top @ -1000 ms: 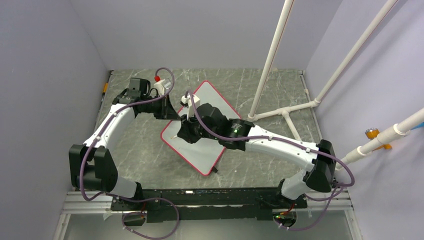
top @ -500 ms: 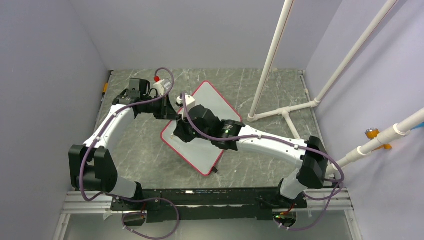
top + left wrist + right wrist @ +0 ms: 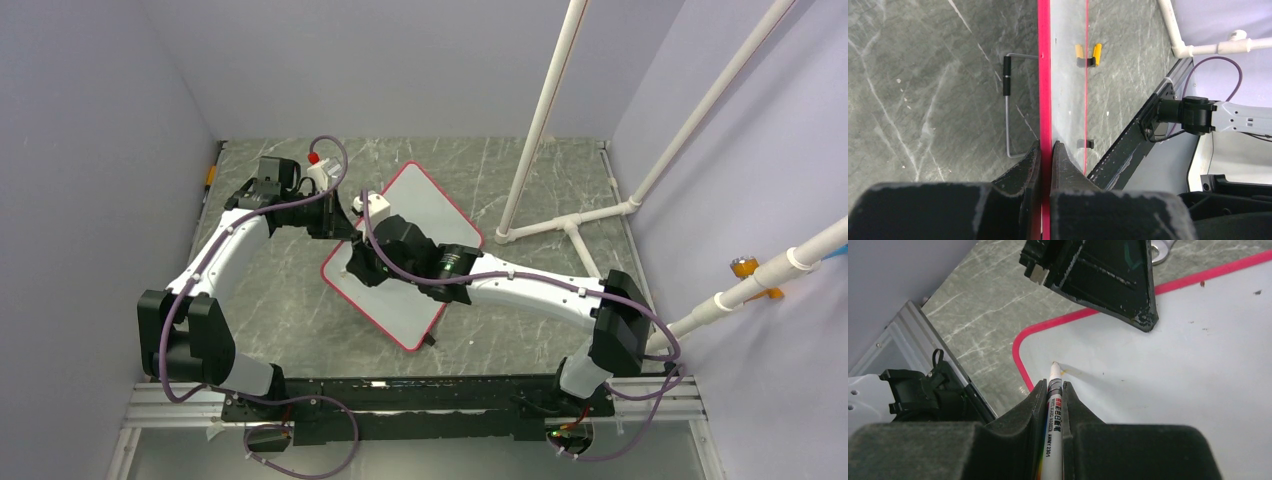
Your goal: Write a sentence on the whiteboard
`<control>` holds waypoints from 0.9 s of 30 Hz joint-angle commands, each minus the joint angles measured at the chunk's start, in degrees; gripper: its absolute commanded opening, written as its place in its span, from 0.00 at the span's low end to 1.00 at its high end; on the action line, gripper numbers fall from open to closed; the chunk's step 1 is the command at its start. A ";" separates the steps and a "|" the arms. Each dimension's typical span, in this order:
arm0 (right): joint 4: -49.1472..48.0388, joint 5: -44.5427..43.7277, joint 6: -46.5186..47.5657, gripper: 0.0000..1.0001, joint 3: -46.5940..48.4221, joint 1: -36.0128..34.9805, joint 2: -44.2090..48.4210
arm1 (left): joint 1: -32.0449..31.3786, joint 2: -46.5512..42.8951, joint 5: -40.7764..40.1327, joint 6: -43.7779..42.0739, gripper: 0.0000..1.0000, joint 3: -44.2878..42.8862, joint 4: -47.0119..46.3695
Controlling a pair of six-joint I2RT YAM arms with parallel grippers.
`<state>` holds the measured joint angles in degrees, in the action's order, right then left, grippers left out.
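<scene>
The whiteboard point(image 3: 432, 206) lies tilted on the grey table, white with a red-pink frame. My left gripper point(image 3: 345, 232) is shut on its left frame edge; in the left wrist view the fingers point(image 3: 1060, 157) pinch the red edge point(image 3: 1045, 75). My right gripper point(image 3: 354, 268) is shut on a white marker point(image 3: 1054, 372) over the board's near-left corner. The marker's tip touches the white surface point(image 3: 1173, 355) beside a tiny orange smudge point(image 3: 1063, 372). No written words of the sentence show on the board; the right arm hides part of it.
A white pipe frame point(image 3: 560, 225) stands on the table at the back right. The board's wire stand point(image 3: 1007, 115) sticks out beside its edge, with yellow clips point(image 3: 1087, 52) and a black clip point(image 3: 1088, 144) past it. The black base rail point(image 3: 420, 400) runs along the near edge.
My right gripper has moved left along the board with the marker, towards the left corner. The left gripper has kept its hold on the frame.
</scene>
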<state>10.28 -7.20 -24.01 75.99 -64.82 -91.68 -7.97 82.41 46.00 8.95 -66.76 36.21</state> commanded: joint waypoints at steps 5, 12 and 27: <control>-2.84 -1.92 -1.34 0.00 -4.36 -0.24 0.94 | 0.14 -1.92 -3.11 -2.45 0.00 -0.08 -4.01; -2.15 -3.56 -1.64 0.00 -6.79 -0.22 2.28 | 0.14 -1.90 -3.05 -2.52 0.00 -0.14 -3.94; 1.05 -7.43 -0.45 0.00 -1.18 1.22 -0.45 | -0.18 -2.04 -3.13 -2.62 0.00 0.03 -3.79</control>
<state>9.58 -11.57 -25.67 72.14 -64.53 -90.35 -7.86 82.41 45.12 8.80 -66.43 36.05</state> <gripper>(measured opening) 0.132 0.087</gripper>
